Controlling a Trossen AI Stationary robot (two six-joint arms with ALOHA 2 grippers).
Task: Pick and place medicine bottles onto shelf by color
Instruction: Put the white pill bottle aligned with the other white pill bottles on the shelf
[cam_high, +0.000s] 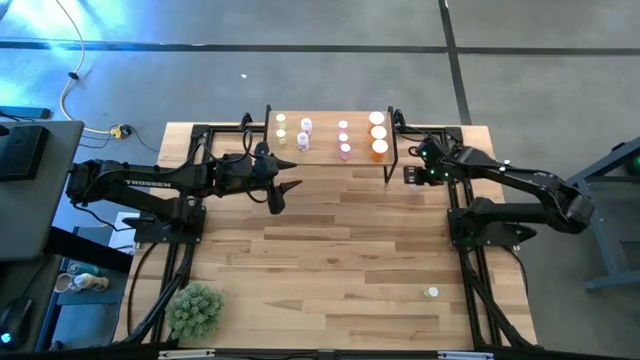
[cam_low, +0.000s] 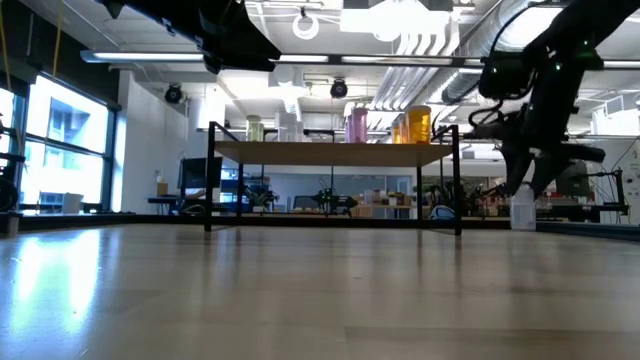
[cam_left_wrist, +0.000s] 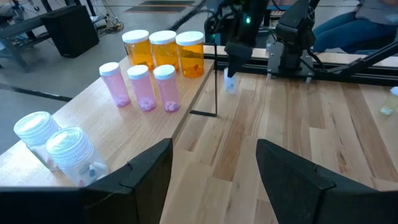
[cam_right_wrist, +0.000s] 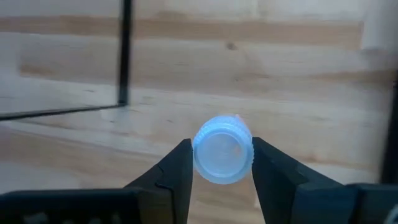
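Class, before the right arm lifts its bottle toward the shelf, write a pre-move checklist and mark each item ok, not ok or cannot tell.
1. Right gripper fingers flank the white-capped bottle: ok.
2. Grip fully closed and firm: cannot tell.
3. Colour of that bottle's body: cannot tell; the cap hides it.
4. Shelf has bare space for another bottle: ok.
5. Left gripper open, empty, in front of the shelf and away from the right arm: ok.
6. Orange bottles and pink bottles upright in their own groups: ok.

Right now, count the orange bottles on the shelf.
3: the orange bottles stand in a row at the right end of the shelf, beside the pink bottles. None looks hidden.
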